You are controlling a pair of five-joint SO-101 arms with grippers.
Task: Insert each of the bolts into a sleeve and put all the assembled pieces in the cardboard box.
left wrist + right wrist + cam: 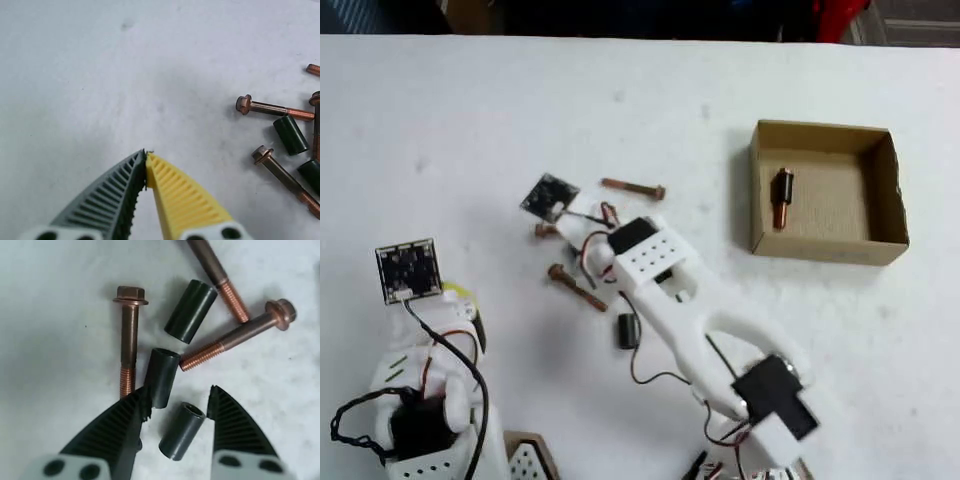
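My right gripper [178, 399] is open and low over a cluster of parts on the white table [470, 130]. A black sleeve [182, 431] lies between its fingers, untouched. A second sleeve [162, 377] touches one fingertip [144, 402], and a third sleeve [191, 304] lies farther off. Three copper bolts [129, 337] [235, 340] [215, 270] lie around them. My left gripper [146, 154] is shut on nothing over bare table, with bolts [274, 108] and sleeves [291, 135] off to one side. The cardboard box [825, 245] holds one assembled piece [781, 197].
In the high view a lone sleeve [627, 330] lies beside the right arm [690, 320], and loose bolts [633, 187] [575, 285] lie around its wrist. The left arm [425, 400] sits at the near left corner. Open table stretches to the far left.
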